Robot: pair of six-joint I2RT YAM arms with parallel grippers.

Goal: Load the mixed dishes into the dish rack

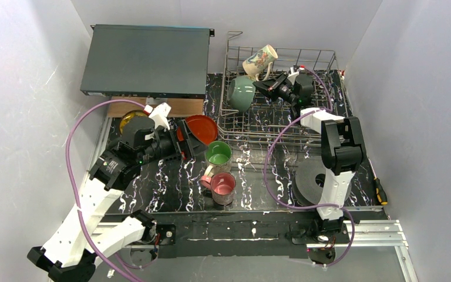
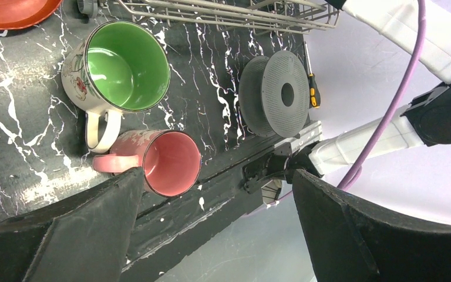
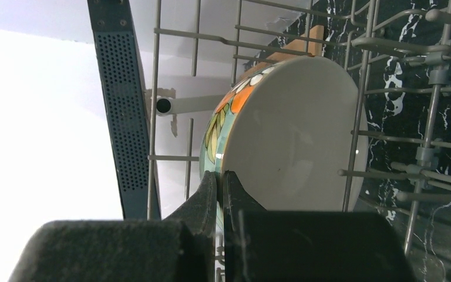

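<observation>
The dish rack [image 1: 305, 126] stands at the back right. In it the floral cream mug [image 1: 259, 60] leans at the back, and the bowl [image 1: 241, 94], teal outside and cream inside, stands on its edge. My right gripper [image 1: 261, 86] is shut on the bowl's rim [image 3: 293, 129], one finger on each side of it [image 3: 220, 176]. My left gripper [image 1: 189, 140] is open and empty [image 2: 216, 176], beside the red-orange plate [image 1: 204, 128]. The green-inside mug [image 2: 126, 64] and the pink mug [image 2: 170, 161] sit on the mat. The small yellow dish [image 1: 130, 120] is partly hidden behind the left arm.
A flat dark grey box [image 1: 147, 59] lies at the back left on a wooden block. A dark grey ribbed disc [image 1: 311, 182] stands near the right arm's base. A screwdriver [image 1: 379, 191] lies at the right edge of the mat. White walls enclose the table.
</observation>
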